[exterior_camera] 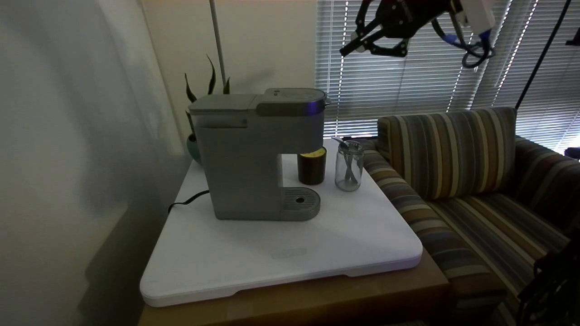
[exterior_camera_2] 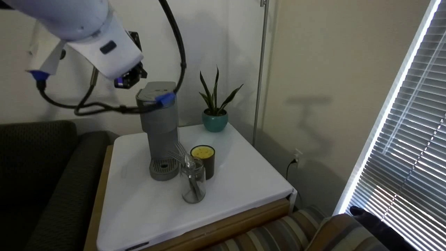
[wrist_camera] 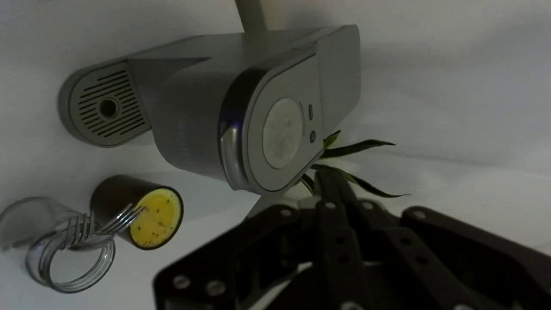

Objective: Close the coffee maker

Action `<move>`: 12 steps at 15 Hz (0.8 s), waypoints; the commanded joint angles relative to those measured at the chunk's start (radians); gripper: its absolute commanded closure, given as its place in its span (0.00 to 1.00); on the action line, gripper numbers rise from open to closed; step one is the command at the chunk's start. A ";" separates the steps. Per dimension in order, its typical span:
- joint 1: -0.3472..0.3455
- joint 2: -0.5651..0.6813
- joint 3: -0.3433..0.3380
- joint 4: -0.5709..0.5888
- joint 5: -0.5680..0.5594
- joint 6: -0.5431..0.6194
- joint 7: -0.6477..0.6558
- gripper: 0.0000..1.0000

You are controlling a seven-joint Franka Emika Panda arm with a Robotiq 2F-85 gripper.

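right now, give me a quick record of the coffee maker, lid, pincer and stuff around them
coffee maker: upright on the white tabletop
lid: down, looks closed
pincer: shut, higher than the lid, not touching the coffee maker
glass jar: holds cutlery
dark cup: yellow-topped, beside the glass jar
potted plant: partly hidden behind the coffee maker in an exterior view

Air lies free above the coffee maker (exterior_camera: 244, 167), but a dark cup (exterior_camera: 311, 170) and jar (exterior_camera: 348, 170) stand near its drip tray (exterior_camera: 302, 208).
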 commanded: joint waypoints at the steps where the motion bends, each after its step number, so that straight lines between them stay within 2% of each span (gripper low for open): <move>1: 0.004 -0.001 0.078 -0.034 -0.282 0.103 0.253 1.00; 5: -0.071 0.004 0.161 -0.102 -0.661 0.074 0.539 1.00; 7: -0.147 -0.010 0.214 -0.141 -0.849 0.055 0.658 1.00; 9: -0.267 -0.046 0.291 -0.179 -1.036 0.006 0.764 1.00; 10: -0.348 -0.080 0.345 -0.192 -1.132 -0.041 0.819 1.00; 12: -0.490 -0.178 0.440 -0.180 -1.316 -0.211 0.935 1.00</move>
